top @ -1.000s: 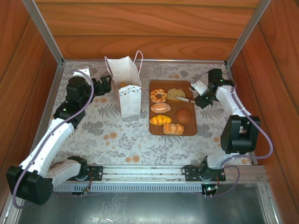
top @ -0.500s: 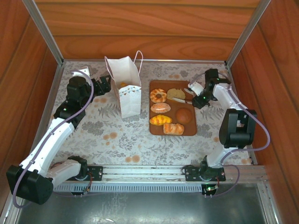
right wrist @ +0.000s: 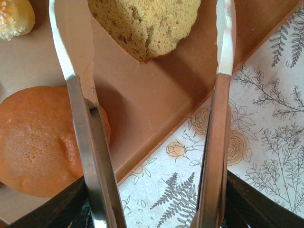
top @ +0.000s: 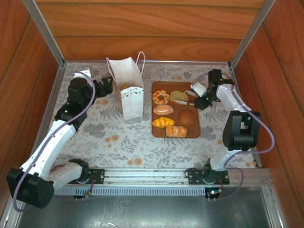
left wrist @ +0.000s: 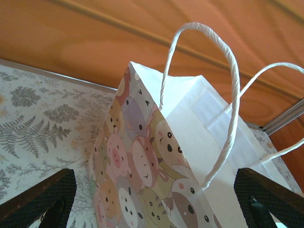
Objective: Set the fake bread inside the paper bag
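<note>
The white paper bag stands upright left of the brown tray, with something orange showing inside it. On the tray lie fake bread pieces: a ringed donut, a pale slice, an oblong roll, a croissant, a round bun and a twisted roll. My right gripper holds metal tongs, whose spread arms straddle the pale slice beside the round bun. My left gripper is open, its fingers left of the bag.
Wooden walls and metal posts close in the floral table on three sides. The tray's right rim runs diagonally under the tongs. The bag's cord handles arch up close in front of the left wrist camera.
My right arm has edged left, keeping the tongs over the tray's back right corner by the pale slice. The left arm and the bag have not moved.
</note>
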`<state>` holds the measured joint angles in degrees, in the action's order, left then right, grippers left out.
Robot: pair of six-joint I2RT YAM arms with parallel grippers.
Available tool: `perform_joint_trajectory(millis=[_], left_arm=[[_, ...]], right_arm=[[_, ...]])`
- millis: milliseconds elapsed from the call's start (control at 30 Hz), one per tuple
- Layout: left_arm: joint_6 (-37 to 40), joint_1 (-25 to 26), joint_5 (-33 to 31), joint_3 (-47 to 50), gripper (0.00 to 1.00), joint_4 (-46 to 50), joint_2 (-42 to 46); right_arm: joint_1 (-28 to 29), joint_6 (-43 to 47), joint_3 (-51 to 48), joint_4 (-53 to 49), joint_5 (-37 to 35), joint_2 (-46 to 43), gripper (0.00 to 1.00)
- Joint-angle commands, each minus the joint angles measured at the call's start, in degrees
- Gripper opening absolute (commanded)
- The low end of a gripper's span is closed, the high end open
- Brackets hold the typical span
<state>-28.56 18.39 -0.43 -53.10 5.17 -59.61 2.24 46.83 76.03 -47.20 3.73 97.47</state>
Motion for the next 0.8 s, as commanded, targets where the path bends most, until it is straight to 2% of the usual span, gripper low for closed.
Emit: perform_joint_trajectory(millis=[0, 200, 767], left_arm=[[-0.16, -0.08, -0.71, -1.11, 0.91, -0.05, 0.11], [-0.46, -0.16, -0.71, -0.83, 0.91, -0.34, 0.11], [-0.54, -0.14, -1.0, -0.66, 0.91, 0.28, 0.52]], right_arm=[[-0.29, 2.65, -0.08, -1.43, 3.79, -4.1, 0.66], [-1.32, 2.21, -0.79, -1.76, 5.22, -5.48, 0.66], [-1.71, 2.83, -2.21, -2.97, 1.99, -3.37, 0.68]])
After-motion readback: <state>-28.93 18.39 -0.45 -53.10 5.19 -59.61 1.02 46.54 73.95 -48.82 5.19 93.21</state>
